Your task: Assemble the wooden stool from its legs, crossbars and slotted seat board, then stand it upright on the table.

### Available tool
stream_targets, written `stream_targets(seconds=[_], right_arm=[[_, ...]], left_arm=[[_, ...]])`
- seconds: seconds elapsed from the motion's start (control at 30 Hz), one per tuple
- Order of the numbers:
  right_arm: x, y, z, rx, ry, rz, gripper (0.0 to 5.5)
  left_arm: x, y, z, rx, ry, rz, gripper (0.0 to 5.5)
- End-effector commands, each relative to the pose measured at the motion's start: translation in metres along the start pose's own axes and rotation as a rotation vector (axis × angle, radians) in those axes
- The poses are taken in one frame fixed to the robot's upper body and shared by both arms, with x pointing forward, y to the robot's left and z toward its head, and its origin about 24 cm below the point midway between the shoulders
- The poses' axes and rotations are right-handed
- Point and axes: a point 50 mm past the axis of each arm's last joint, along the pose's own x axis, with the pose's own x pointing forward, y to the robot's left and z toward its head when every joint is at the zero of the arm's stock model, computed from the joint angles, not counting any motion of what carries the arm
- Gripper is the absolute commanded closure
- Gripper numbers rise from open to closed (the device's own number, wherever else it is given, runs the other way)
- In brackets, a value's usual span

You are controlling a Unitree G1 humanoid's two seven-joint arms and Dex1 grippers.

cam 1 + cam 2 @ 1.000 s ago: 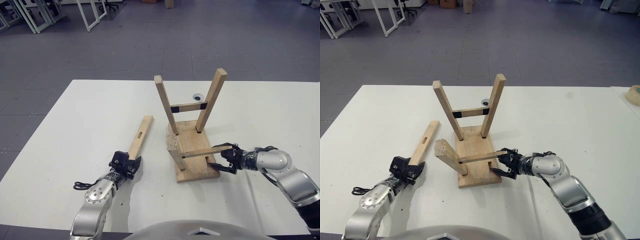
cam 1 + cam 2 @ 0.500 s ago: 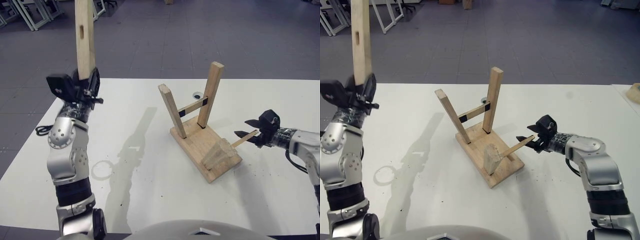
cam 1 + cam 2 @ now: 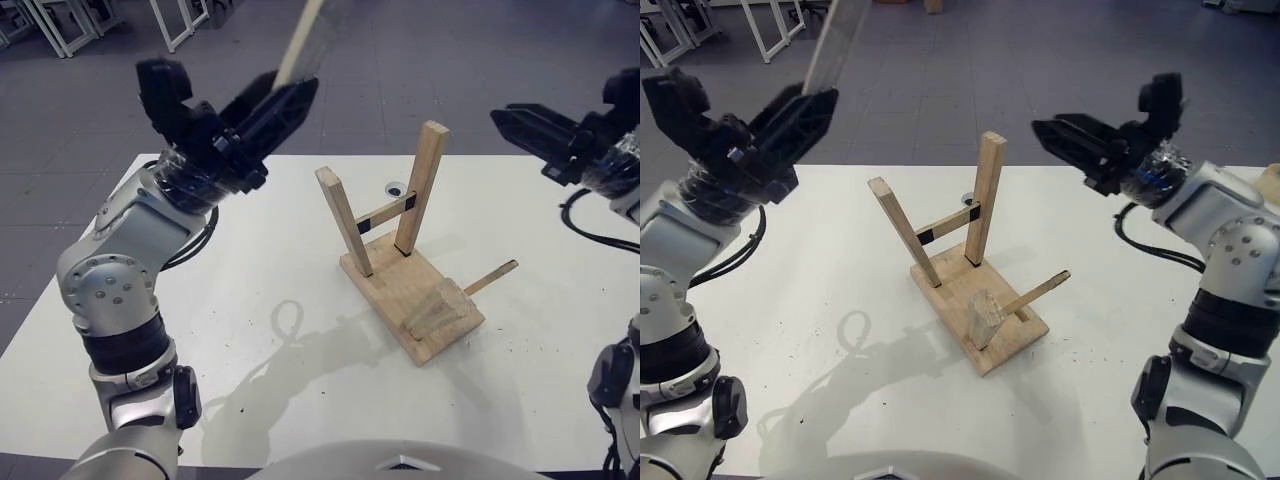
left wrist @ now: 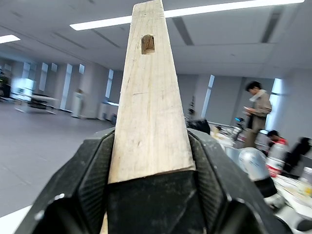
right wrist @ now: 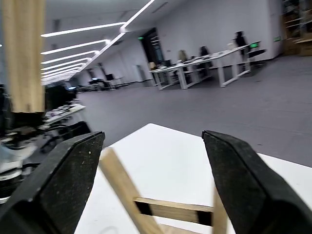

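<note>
While the seat board [image 3: 398, 285] lies underside-up at the middle of the table [image 3: 230, 260], assembly appears roughly three-quarters done.

- First leg [image 3: 345, 222] and second leg [image 3: 421, 185]: standing in the board's 11 o'clock end, joined by a crossbar [image 3: 385, 212].
- Third leg [image 3: 433, 305]: at the 5 o'clock end, apparently leaning.
- Second crossbar [image 3: 490, 278]: juts from it toward 2 o'clock, far end free.
- Fourth leg [image 4: 148, 97]: clamped in the left gripper [image 4: 151, 156], high at 10 o'clock.
- Right gripper [image 5: 152, 141]: spread wide, empty, aloft at 2 o'clock.
- Outstanding: fit the fourth leg, then right the stool.
</note>
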Motion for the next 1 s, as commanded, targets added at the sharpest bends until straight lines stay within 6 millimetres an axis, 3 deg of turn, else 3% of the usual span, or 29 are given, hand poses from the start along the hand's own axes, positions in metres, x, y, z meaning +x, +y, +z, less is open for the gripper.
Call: stream_targets(seconds=[0.03, 0.13, 0.43, 0.83, 0.93, 1.0], right_arm=[[0.020, 0.035, 0.004, 0.182, -0.003, 0.335, 1.14], [0.027, 0.047, 0.003, 0.270, -0.006, 0.475, 0.55], [0.056, 0.075, 0.004, 0.315, 0.019, 0.599, 0.51], [0.060, 0.075, -0.004, 0.183, 0.143, 0.520, 3.04], [0.056, 0.074, -0.006, 0.153, 0.161, 0.516, 3.49], [0.054, 0.073, -0.008, 0.142, 0.168, 0.516, 3.48]], left_arm=[[0.002, -0.009, -0.002, -0.128, 0.042, -0.138, 3.40], [0.002, -0.018, -0.008, -0.219, 0.084, -0.217, 3.40], [0.001, -0.027, -0.027, -0.234, 0.226, -0.244, 3.40], [0.000, -0.027, -0.031, -0.210, 0.267, -0.244, 3.40], [0.000, -0.027, -0.029, -0.200, 0.249, -0.249, 3.41], [0.000, -0.028, -0.029, -0.189, 0.237, -0.255, 3.42]])
